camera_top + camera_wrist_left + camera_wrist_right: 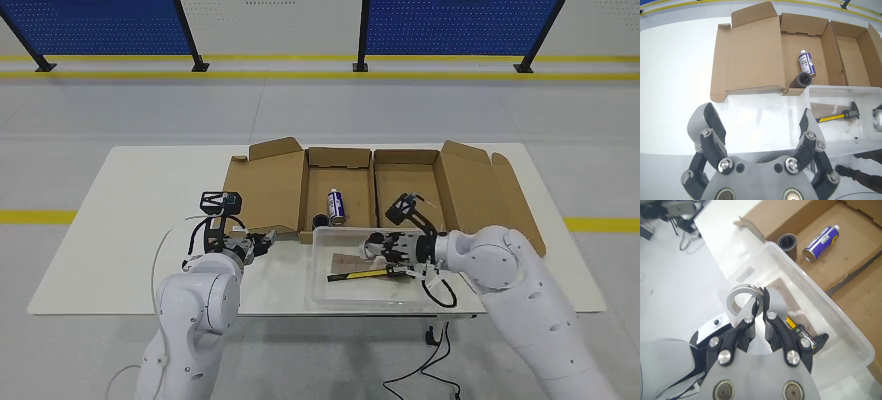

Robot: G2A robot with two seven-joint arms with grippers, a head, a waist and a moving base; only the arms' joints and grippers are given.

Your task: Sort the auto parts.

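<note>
Top view: the right tool (385, 244) hung over the clear bin (318, 292) at the near edge of the table (120, 230), with the right forearm lying across the bin from the right. The left tool (262, 240) stood just left of the bin, above bare table. Two open cardboard boxes lay on the far side of the bin. The left box (340, 160) held a spray can (336, 204) and a black cylinder (320, 220); the right box (405, 160) lay directly beyond the right tool, so the right arm was the nearer one for a drop there. Left wrist view: the left tool's pads were spread wide and held nothing, and a caliper (838, 116) rested on the bin floor. Right wrist view: the right tool's pads were pressed onto the wall of a metal ring (743, 288), which was held clear above the bin with its bore open to the camera. The likely next move was a carry toward the far side, though the target box could not be told.
</note>
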